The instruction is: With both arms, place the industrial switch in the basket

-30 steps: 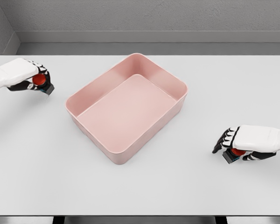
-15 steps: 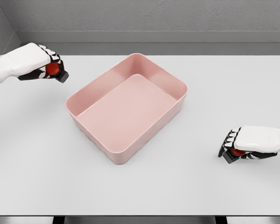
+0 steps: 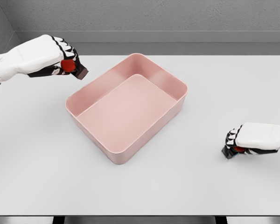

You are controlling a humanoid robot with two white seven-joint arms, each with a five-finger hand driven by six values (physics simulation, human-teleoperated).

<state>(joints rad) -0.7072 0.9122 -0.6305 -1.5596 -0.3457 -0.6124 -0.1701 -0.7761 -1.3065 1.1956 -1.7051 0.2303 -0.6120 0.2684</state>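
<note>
Here, a small, rigid industrial switch [image 3: 73,68] is gripped by its dark base in the left hand [image 3: 53,58], near the pink basket [image 3: 91,91]'s far-left rim; the right hand [image 3: 252,139], near the tabletop [image 3: 37,154]'s right edge, is seemingly closed on another.

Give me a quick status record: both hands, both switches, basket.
left robot hand: raised beside the basket's left corner, gripping a switch
left switch: red button, dark base, off the table
right robot hand: low on the table, closed over a switch
right switch: mostly hidden, on the table
basket: pink, empty
table: white
</note>
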